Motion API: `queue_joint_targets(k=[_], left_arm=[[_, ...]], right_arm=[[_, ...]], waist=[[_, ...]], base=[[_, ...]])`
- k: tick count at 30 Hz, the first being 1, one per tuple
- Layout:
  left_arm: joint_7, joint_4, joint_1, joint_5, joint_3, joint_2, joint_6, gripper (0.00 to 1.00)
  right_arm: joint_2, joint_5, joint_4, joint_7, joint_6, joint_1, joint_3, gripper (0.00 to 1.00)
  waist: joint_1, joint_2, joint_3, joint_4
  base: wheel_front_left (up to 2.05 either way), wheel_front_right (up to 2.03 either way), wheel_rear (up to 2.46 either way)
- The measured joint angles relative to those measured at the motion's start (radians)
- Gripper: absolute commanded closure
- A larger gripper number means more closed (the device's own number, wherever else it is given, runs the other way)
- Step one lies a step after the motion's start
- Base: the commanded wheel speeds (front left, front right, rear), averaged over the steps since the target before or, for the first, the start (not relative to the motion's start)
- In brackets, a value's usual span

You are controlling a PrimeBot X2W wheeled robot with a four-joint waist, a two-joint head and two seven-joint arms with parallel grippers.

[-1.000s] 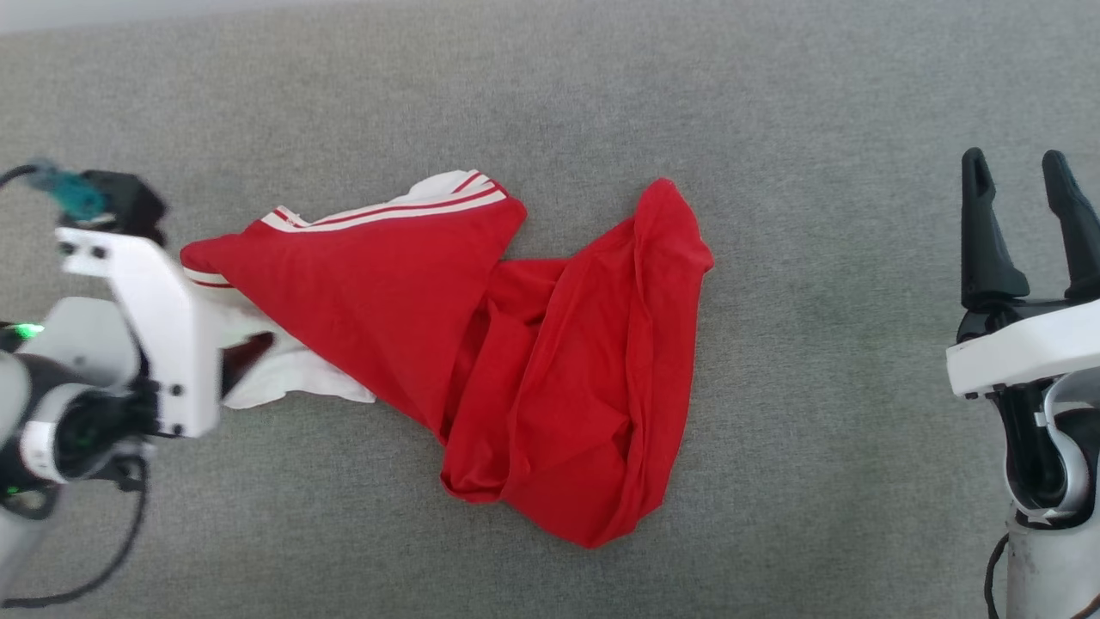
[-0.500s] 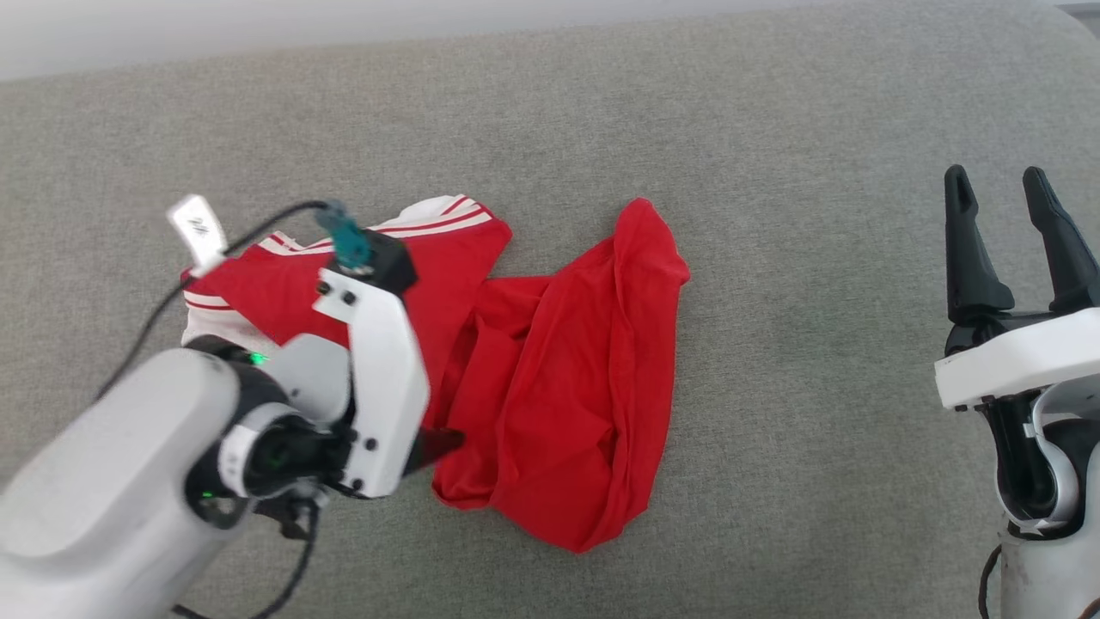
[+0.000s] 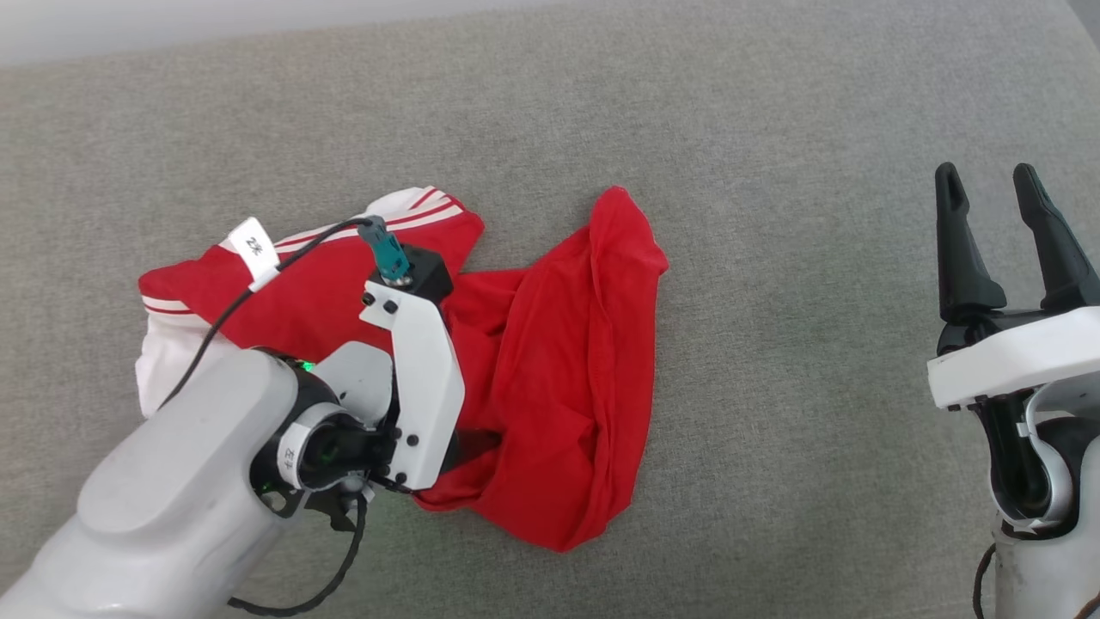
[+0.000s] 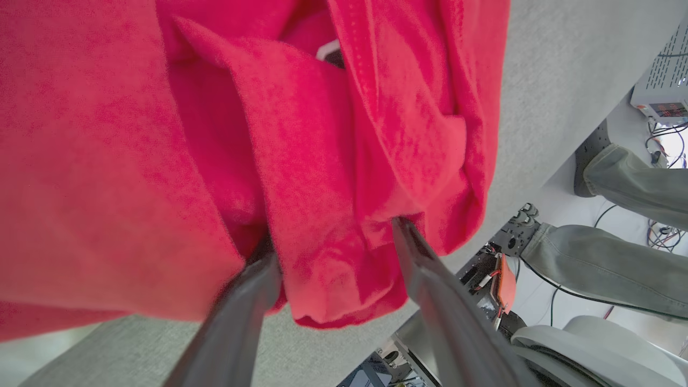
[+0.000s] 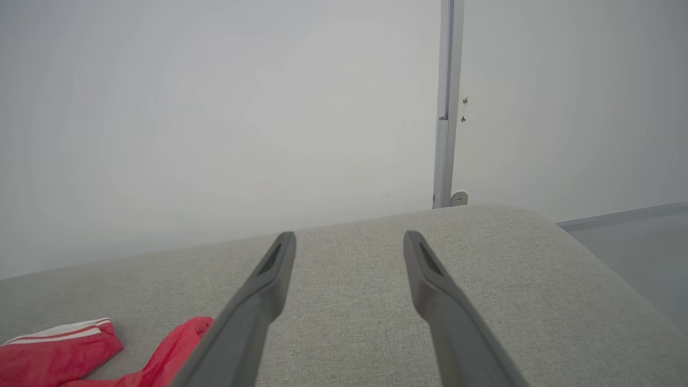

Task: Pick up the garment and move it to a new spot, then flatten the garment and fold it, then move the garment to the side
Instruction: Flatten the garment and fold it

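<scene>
The big grey soft top (image 3: 773,129) is the biggest thing here. One red garment (image 3: 567,361) lies crumpled on it, near the middle. Its white sleeve and red-and-white stripes are at the robot's left end.

The left gripper (image 4: 333,236) is right at the near edge of the garment. Its two fingers stand apart, one on each side of a red fold, and they are not squeezing it.

The right gripper (image 3: 985,176) is well away to the right, over bare grey. Its two fingers are spread with nothing between them.

In the left wrist view, two trouser legs (image 4: 618,258) of a person show past the edge.

One small white tag (image 3: 252,247) sits on the left arm's black cable (image 3: 228,309). Its writing is too small to read.
</scene>
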Motion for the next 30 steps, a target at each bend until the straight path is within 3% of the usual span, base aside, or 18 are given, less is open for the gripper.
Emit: queue_joint_targets(k=[4,6,13,22,30], left_arm=[[-0.030,0.047,0.003,0.008,-0.014,-0.018,-0.038,0.00],[-0.038,0.066,0.003,0.007,-0.015,-0.023,-0.056,1.00],[-0.046,0.062,-0.025,-0.056,0.042,-0.053,-0.059,1.00],[-0.079,0.049,-0.130,-0.049,0.099,-0.064,-0.067,1.00],[-0.193,0.154,-0.272,0.002,0.153,-0.110,-0.116,1.00]], right_arm=[[0.000,0.007,0.003,-0.007,0.000,-0.002,0.007,0.00],[0.000,0.009,0.008,-0.009,0.000,-0.007,0.007,0.00],[0.000,0.016,0.022,-0.021,0.000,-0.010,0.004,0.00],[0.000,0.035,0.039,-0.040,0.000,-0.011,0.013,0.00],[0.001,0.061,0.075,-0.072,0.000,-0.034,0.053,0.00]], waist=[[0.0000,0.0000,0.013,-0.011],[0.0000,0.0000,0.017,-0.015],[0.0000,0.0000,0.021,-0.026],[0.0000,0.0000,0.030,-0.046],[0.0000,0.0000,0.057,-0.096]], base=[[0.00,0.00,0.00],[0.00,0.00,0.00],[0.00,0.00,0.00],[0.00,0.00,0.00],[0.00,0.00,0.00]])
